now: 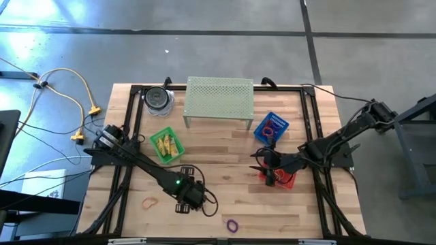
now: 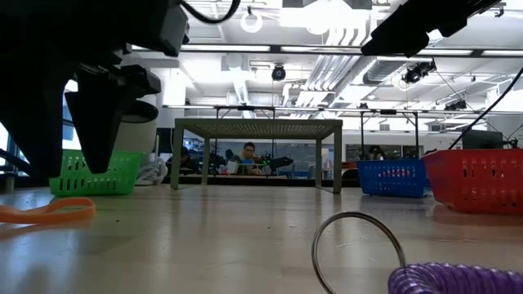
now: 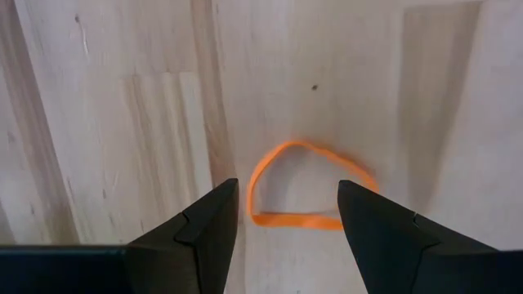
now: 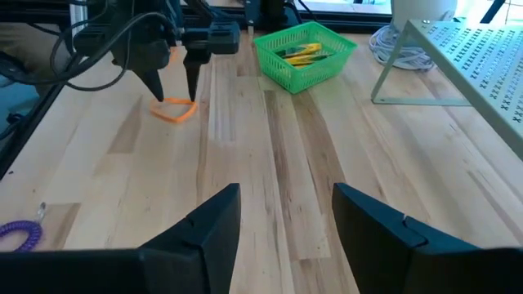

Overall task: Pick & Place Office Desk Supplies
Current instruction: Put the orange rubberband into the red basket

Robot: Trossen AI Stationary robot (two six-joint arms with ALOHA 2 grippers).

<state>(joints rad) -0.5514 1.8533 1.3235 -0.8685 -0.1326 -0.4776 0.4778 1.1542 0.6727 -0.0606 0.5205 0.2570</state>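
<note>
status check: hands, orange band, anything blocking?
Left hand open, poised over orange band, not gripping. Right hand open, empty, near red basket. Band flat on table, nothing blocking.

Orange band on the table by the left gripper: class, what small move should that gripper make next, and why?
Probably lower straight down and close. The left gripper hangs open above the orange band, which lies flat on the wooden table. In the left wrist view the band sits between the two fingers, so it looks lined up. The right gripper is open, off near the red basket.
</note>
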